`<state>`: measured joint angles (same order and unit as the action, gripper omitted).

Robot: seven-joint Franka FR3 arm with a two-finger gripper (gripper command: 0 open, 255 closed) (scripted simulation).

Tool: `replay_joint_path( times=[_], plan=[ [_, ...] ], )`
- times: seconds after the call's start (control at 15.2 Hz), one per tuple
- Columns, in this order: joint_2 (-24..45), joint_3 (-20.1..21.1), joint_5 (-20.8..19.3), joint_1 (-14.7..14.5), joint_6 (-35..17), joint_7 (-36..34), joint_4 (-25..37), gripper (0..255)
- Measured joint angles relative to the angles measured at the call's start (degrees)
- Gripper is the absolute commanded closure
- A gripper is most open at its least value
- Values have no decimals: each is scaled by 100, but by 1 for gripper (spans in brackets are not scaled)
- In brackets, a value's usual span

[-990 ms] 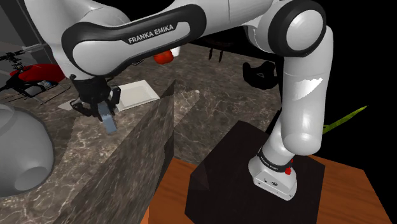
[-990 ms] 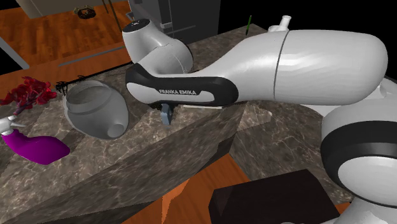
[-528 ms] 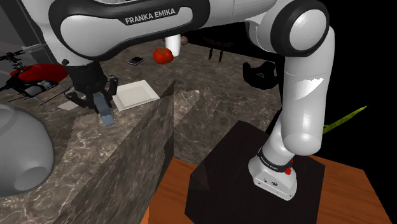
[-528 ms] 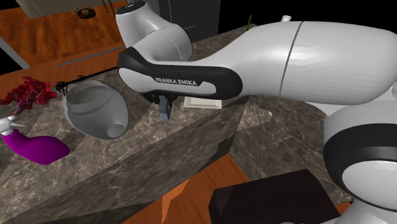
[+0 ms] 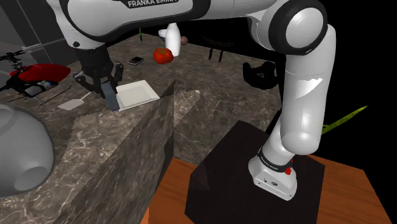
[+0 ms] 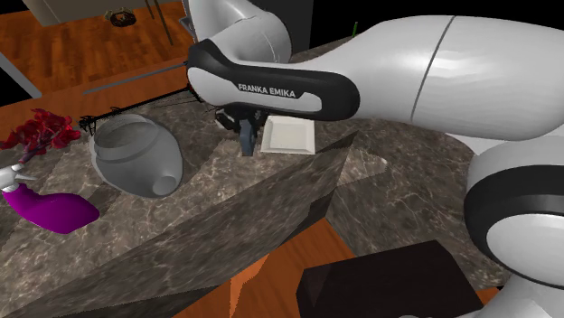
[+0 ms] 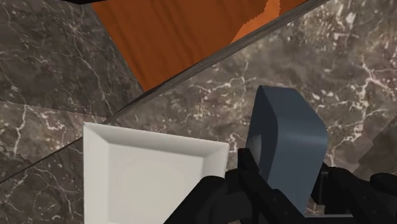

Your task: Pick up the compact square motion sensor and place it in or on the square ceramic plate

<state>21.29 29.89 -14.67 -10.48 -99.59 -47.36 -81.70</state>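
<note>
My black gripper [image 5: 110, 91] is shut on the motion sensor [image 5: 112, 100], a small blue-grey square block that hangs just above the dark marble counter. In the wrist view the motion sensor [image 7: 287, 144] stands clasped between the two black fingers [image 7: 253, 167], edge-on. The square white plate [image 5: 135, 95] lies flat on the counter right beside the sensor, toward the shoulder view's right. From the second exterior view the sensor [image 6: 247, 137] hangs at the plate's [image 6: 288, 135] left edge, under the arm's forearm.
A red tomato [image 5: 163, 55], a white bottle [image 5: 170, 39] and a small dark phone [image 5: 135, 61] sit behind the plate. A red toy helicopter [image 5: 35, 74] and a big grey pot [image 5: 19, 149] stand at the shoulder view's left. A purple bottle [image 6: 52, 210] lies near the counter's edge.
The arm has risen and carried the held sensor away from the counter's front edge to the plate's side. The grip has stayed shut on it.
</note>
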Motion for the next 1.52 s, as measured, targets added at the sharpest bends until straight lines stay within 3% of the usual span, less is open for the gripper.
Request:
replay_joint_path(
  times=[0.59, 0.86, 1.52],
  plan=[
    [250, -315, 4, 668, 174, 1071, 535, 255],
    [580, -455, -66, 845, 344, 1479, 1069, 255],
    [602, -494, -89, 987, -367, 1473, 369, 255]
  ],
)
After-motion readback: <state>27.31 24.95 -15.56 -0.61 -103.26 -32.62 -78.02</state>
